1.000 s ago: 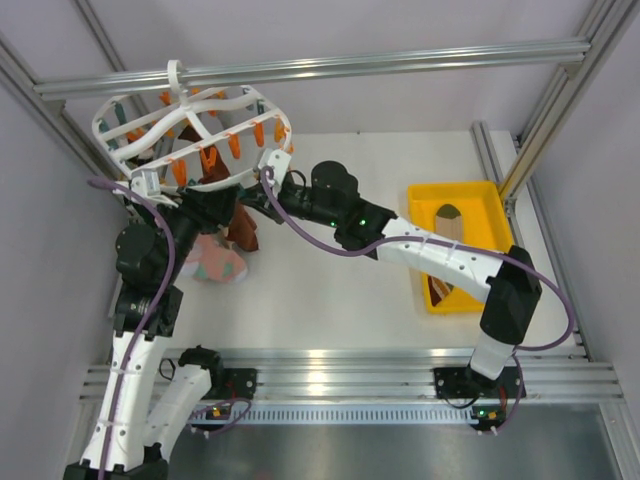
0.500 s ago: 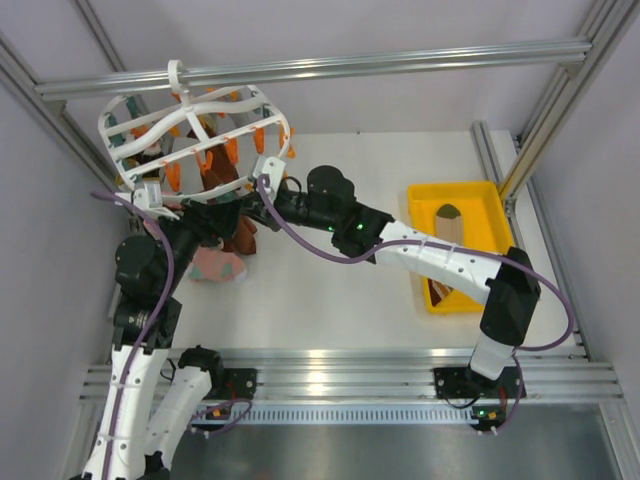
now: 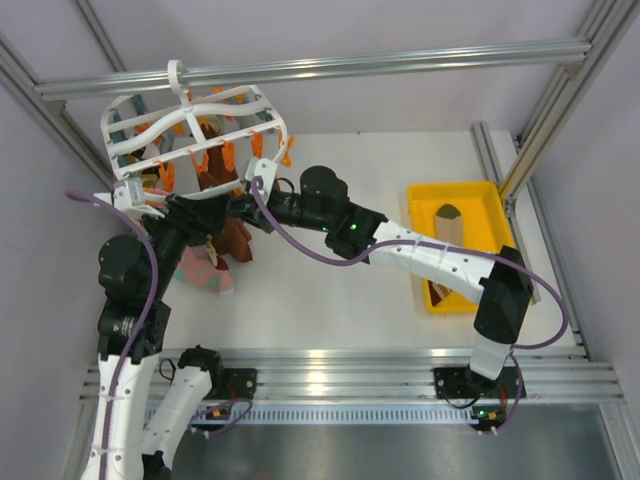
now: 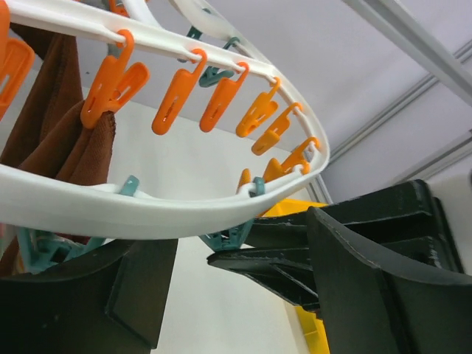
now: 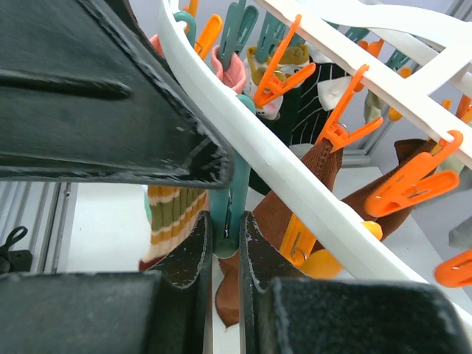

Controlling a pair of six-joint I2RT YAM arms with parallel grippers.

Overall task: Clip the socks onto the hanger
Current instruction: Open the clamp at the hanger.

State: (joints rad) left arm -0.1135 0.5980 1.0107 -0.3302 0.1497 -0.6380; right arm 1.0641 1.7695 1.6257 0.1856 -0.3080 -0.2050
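Note:
The white ring hanger (image 3: 190,110) hangs by its hook from the rail at the back left, with orange and teal clips dangling. A maroon-brown sock (image 3: 235,235) is clipped under it, and a pink sock (image 3: 205,272) hangs lower on the left. In the right wrist view my right gripper (image 5: 227,243) is shut on a teal clip (image 5: 228,214) under the hanger's rim (image 5: 243,125), beside a striped sock (image 5: 173,214). My left gripper (image 4: 232,295) stands open just below the rim (image 4: 147,210), nothing held. The right gripper's fingers (image 4: 273,258) reach in between its jaws.
A yellow tray (image 3: 495,200) at the right holds a sock (image 3: 448,215). The aluminium rail (image 3: 400,60) runs across the back, with frame posts at both sides. Both arms crowd under the hanger at the left.
My left gripper has opened wider and its arm has drawn back to the left. The hanger has swung and tilted a little. My right gripper has kept its grip and shifted slightly left.

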